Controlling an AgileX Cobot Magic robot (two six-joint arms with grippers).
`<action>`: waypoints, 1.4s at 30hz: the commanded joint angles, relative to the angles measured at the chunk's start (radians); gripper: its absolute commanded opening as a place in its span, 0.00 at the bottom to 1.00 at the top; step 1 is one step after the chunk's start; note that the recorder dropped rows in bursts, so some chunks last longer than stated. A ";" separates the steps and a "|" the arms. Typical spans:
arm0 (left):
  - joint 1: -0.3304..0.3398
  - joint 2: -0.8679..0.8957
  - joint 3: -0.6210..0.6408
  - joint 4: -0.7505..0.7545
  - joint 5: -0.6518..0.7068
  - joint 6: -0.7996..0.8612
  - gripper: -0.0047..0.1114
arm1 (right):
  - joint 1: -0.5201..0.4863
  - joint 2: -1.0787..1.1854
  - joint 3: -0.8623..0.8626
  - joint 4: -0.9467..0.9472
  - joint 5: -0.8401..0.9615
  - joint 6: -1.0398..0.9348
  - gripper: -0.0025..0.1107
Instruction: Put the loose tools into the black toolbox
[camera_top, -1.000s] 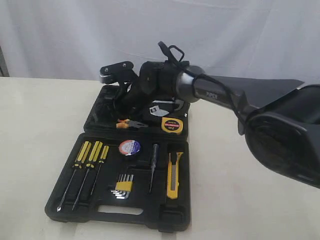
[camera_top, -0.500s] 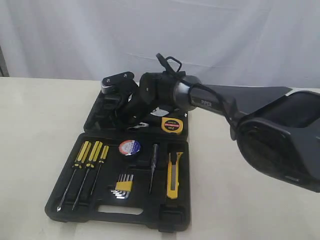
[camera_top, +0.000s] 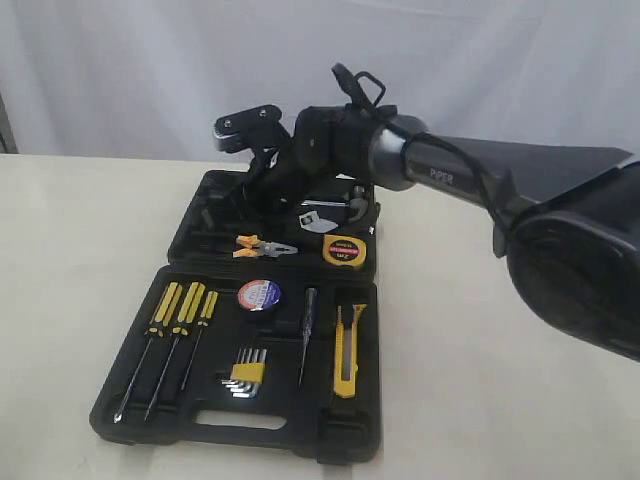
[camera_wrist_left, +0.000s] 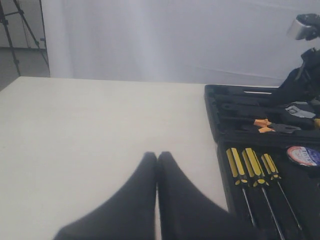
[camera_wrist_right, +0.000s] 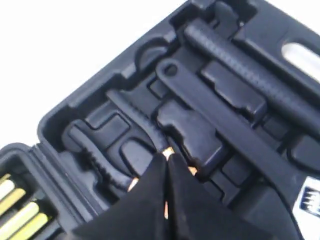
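The black toolbox (camera_top: 340, 445) lies open. Its lower half holds the dark tape roll (camera_top: 259, 295) and the long yellow utility knife (camera_top: 346, 350). In its upper half lie the orange-and-black pliers (camera_top: 262, 246) and the yellow tape measure (camera_top: 343, 251). My right gripper (camera_top: 255, 200) hangs just above the pliers, shut and empty. In the right wrist view its tips (camera_wrist_right: 166, 156) cover the head of the pliers (camera_wrist_right: 191, 171). My left gripper (camera_wrist_left: 157, 156) is shut over bare table beside the toolbox (camera_wrist_left: 212, 115), out of the exterior view.
Three yellow-and-black screwdrivers (camera_top: 180, 320), a hex key set (camera_top: 247, 372) and a thin tester screwdriver (camera_top: 306, 335) sit in the lower half. A white curtain hangs behind the beige table (camera_top: 80, 230).
My right gripper dipped onto the pliers in the upper half, then rose again, leaving them lying in the box. The other tools have not moved.
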 joint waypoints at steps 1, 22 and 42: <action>-0.002 -0.003 0.002 -0.002 0.000 0.000 0.04 | -0.006 0.055 -0.001 -0.008 0.021 0.019 0.02; -0.002 -0.003 0.002 -0.002 0.000 0.000 0.04 | 0.067 -0.382 -0.001 -0.342 0.545 0.124 0.02; -0.002 -0.003 0.002 -0.002 0.000 0.000 0.04 | 0.754 -0.841 0.401 -0.863 0.664 0.542 0.02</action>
